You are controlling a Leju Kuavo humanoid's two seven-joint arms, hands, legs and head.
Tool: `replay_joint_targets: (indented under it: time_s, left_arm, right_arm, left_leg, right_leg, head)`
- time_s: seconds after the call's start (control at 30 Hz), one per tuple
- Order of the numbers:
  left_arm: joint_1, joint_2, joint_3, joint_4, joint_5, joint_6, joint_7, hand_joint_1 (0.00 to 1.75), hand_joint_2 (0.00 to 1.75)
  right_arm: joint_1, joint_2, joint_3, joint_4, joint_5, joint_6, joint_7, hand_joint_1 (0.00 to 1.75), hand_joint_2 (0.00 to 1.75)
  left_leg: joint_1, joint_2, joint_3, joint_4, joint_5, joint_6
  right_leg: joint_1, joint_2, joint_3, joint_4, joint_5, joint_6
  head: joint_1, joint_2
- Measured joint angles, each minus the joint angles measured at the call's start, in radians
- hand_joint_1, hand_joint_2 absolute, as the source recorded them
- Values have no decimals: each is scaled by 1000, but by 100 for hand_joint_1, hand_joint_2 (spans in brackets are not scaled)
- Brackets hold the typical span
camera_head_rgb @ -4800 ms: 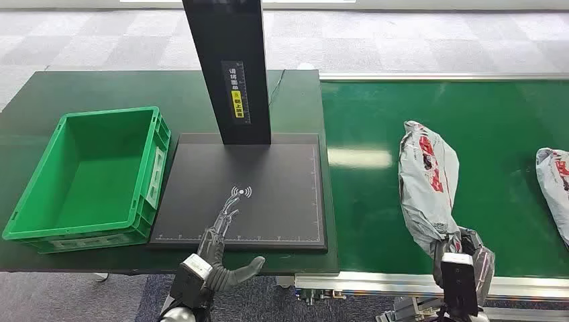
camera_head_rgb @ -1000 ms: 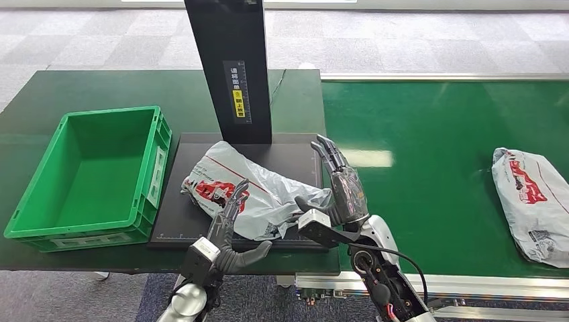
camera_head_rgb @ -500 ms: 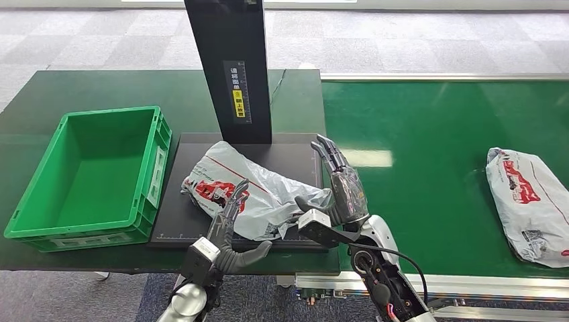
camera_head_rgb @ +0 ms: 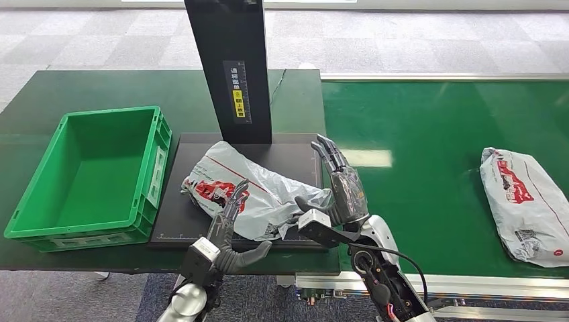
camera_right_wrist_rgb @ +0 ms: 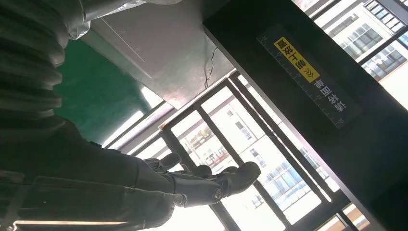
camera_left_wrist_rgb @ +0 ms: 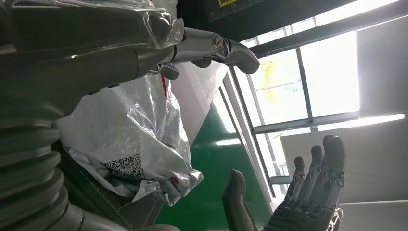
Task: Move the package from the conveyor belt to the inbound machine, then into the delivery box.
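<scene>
Seen from the head view, the package (camera_head_rgb: 251, 191), a grey plastic mailer with red print, lies on the dark plate of the inbound machine (camera_head_rgb: 302, 157), in front of its black upright column (camera_head_rgb: 231, 67). Left hand (camera_head_rgb: 225, 225) at the plate's near edge, fingers extended over the near part of the bag, thumb out to the side; whether the fingers touch it I cannot tell; holds nothing. Right hand (camera_head_rgb: 342, 191) just beside the bag's right end, fingers straight and apart, empty. Green delivery box (camera_head_rgb: 27, 194) sits left of the plate, nothing in it. Second package (camera_head_rgb: 527, 204) lies on the green conveyor belt (camera_head_rgb: 429, 127), well apart to the right. Left wrist view: crinkled mailer (camera_left_wrist_rgb: 137, 144) with a QR label, left hand's fingers (camera_left_wrist_rgb: 211, 45) stretched above it, right hand (camera_left_wrist_rgb: 308, 192) spread beyond. Right wrist view: right hand's fingers (camera_right_wrist_rgb: 211, 180) extended, apart, gripping nothing; column label (camera_right_wrist_rgb: 308, 82) visible.
</scene>
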Motion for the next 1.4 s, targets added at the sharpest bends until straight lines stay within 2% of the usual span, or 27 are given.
replay_joint_targets:
  time_s: [1.4]
  left_arm:
    - [0, 0, 2, 0, 0, 0, 0, 0, 175]
  right_arm:
    - [0, 0, 0, 0, 0, 0, 0, 0, 175]
  left_leg:
    - [0, 0, 0, 0, 0, 0]
  right_leg:
    - [0, 0, 0, 0, 0, 0]
  head:
    - [0, 0]
